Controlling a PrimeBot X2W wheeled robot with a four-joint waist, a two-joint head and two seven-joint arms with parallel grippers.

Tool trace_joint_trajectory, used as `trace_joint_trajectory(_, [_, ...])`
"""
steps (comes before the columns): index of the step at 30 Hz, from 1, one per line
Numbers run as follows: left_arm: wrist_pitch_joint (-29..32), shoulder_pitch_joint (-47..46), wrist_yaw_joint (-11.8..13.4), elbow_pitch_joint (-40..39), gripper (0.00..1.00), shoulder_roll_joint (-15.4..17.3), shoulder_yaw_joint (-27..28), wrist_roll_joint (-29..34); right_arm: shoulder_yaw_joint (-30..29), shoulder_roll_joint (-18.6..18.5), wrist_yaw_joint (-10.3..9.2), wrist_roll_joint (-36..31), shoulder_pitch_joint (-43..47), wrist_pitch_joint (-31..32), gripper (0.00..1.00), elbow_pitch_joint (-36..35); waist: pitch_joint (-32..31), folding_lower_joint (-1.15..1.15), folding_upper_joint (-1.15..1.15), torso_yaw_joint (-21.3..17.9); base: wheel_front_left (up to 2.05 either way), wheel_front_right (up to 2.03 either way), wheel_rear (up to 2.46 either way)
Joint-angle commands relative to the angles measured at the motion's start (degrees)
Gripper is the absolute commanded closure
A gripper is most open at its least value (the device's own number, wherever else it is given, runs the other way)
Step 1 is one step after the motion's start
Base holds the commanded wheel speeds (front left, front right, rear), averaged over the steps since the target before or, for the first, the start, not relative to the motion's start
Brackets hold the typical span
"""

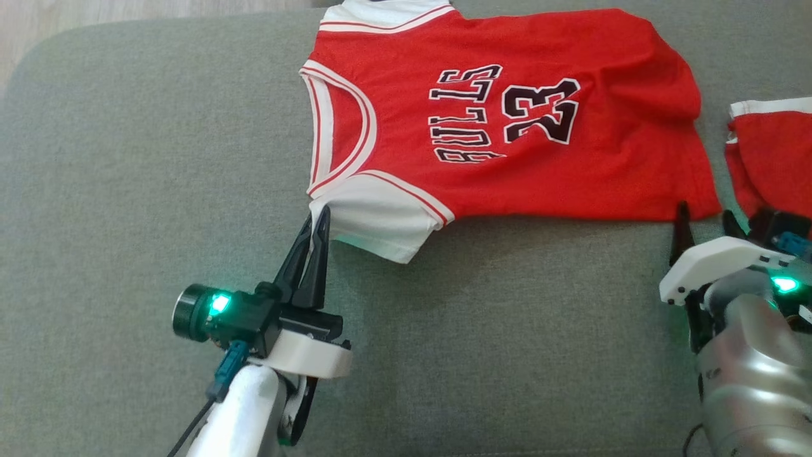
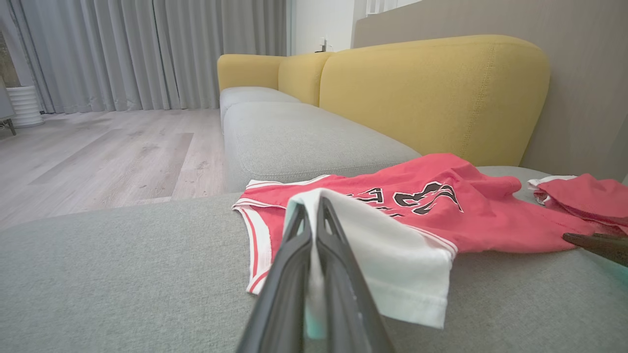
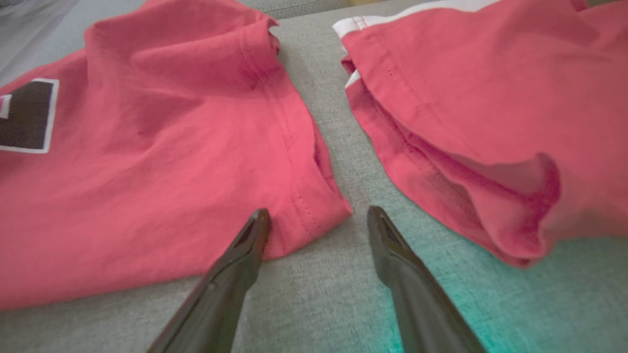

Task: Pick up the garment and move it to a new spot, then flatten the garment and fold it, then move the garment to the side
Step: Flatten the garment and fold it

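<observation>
Plainly, my left gripper [image 1: 319,219] is clenched on the jersey [image 1: 602,178]. Its two fingers are pressed flat together on the edge of the white sleeve [image 1: 374,222]. From the head view, the rest of the red garment spreads out ahead and to the right of that gripper, lying on the grey cushion [image 1: 127,190] with "BULLS 23" reading sideways.

The left wrist view adds what the head view cannot give: white cloth is pinched between the fingers and drapes down from their tips. Beyond the jersey rises a yellow backrest [image 2: 431,88], with wooden floor [image 2: 98,157] and grey curtains [image 2: 147,49] off to the gripper's left.

My right gripper [image 1: 704,219] is released, fingers spread wide. The right wrist view shows it close up. The jersey's hem corner sits just ahead of the gap, and the left fingertip is at the cloth's edge — touching or not, I cannot tell. Just to the right of that gripper lies a second red garment [image 3: 490,98], bunched at its near edge. A strip of bare cushion separates it from the jersey.
</observation>
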Motion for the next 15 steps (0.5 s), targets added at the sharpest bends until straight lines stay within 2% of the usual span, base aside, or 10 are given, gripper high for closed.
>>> trace_joint_trajectory(1, [-0.54, -1.83, -0.28, -2.55, 1.00, 0.30, 2.09, 0.45, -0.16, -0.15, -0.05, -1.59, -2.23, -0.80, 0.00, -0.02, 0.10, -0.01, 0.00, 0.21, 0.00, 0.00, 0.00])
trace_joint_trajectory(4, [-0.54, -1.89, -0.50, -2.88, 1.00, 0.24, 2.25, 0.76, -2.09, -0.15, -0.05, -3.49, -3.32, -2.25, 0.00, 1.67, 0.34, -0.01, 0.00, 0.27, 0.00, 0.00, 0.00])
trace_joint_trajectory(5, [-0.54, -1.91, -0.55, -2.85, 1.00, 0.23, 2.34, 0.90, -2.40, -0.15, -0.05, -4.01, -3.73, -2.57, 0.28, 2.39, 0.42, -0.01, 0.00, 0.21, 0.00, 0.00, 0.00])
trace_joint_trajectory(6, [-0.54, -1.92, -0.61, -2.82, 1.00, 0.22, 2.46, 1.02, -2.47, -0.15, -0.05, -4.69, -4.11, -2.95, 0.79, 3.09, 0.45, -0.01, 0.00, 0.14, 0.00, 0.00, 0.00])
trace_joint_trajectory(7, [-0.54, -1.91, -0.67, -2.77, 1.00, 0.22, 2.60, 1.15, -2.41, -0.15, -0.05, -5.32, -4.47, -3.42, 1.00, 3.68, 0.47, -0.01, 0.00, 0.04, 0.00, 0.00, 0.00])
trace_joint_trajectory(15, [-0.54, -1.52, -0.96, -2.60, 1.00, 0.53, 4.81, 1.09, -0.54, -0.15, -0.05, -4.80, -7.09, -6.36, 1.00, 5.45, -1.62, -0.01, 0.00, -1.08, 0.00, 0.00, 0.00])
